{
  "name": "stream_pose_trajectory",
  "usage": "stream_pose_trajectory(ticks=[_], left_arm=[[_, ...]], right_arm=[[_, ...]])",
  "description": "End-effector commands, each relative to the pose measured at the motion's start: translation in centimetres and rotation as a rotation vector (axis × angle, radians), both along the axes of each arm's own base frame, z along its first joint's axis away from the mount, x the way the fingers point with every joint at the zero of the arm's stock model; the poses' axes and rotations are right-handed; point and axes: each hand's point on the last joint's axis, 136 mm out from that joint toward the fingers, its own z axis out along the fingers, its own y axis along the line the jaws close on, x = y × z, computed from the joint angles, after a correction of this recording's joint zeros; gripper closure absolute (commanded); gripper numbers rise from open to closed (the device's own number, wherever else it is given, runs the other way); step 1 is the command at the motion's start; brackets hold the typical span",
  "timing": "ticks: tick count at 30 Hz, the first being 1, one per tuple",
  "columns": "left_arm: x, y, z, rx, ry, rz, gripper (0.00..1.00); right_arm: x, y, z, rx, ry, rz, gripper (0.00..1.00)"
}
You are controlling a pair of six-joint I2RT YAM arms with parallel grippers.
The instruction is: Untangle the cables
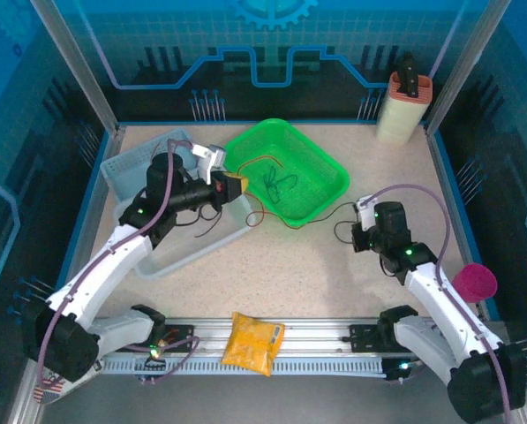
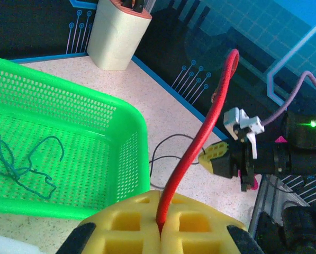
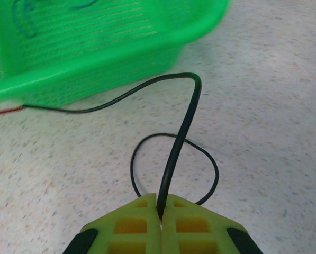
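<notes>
My left gripper (image 1: 234,185) (image 2: 160,205) is shut on a red cable (image 2: 197,140) that rises from between its yellow pads and arcs away to the right. It hangs by the left rim of the green basket (image 1: 329,172) (image 2: 131,121). A dark green cable (image 1: 278,184) (image 2: 21,166) lies tangled on the basket floor. My right gripper (image 1: 356,231) (image 3: 160,203) (image 2: 215,154) is shut on a black cable (image 3: 178,145) (image 1: 338,228), low over the table right of the basket. That cable loops on the tabletop and runs past the basket's edge.
A pale blue-grey bin (image 1: 135,168) sits under the left arm. A cream holder (image 1: 402,108) (image 2: 115,37) stands at the back right. A magenta cup (image 1: 475,281) is by the right wall, and a yellow packet (image 1: 252,343) lies on the front rail.
</notes>
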Motion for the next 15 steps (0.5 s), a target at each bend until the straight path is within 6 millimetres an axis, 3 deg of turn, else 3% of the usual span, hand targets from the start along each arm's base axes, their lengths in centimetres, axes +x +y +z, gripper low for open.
stream_pose_trajectory(ticks=[1, 6, 15], left_arm=[[-0.8, 0.3, -0.1, 0.011, -0.007, -0.019, 1.0], [-0.7, 0.3, 0.6, 0.006, -0.02, -0.022, 1.0], [-0.7, 0.3, 1.0, 0.007, -0.027, -0.029, 1.0]], right_arm=[[0.5, -2.1, 0.6, 0.072, 0.019, -0.157, 1.0], [0.6, -4.0, -0.7, 0.172, 0.118, -0.289, 1.0], [0.6, -5.8, -0.7, 0.239, 0.11, -0.384, 1.0]])
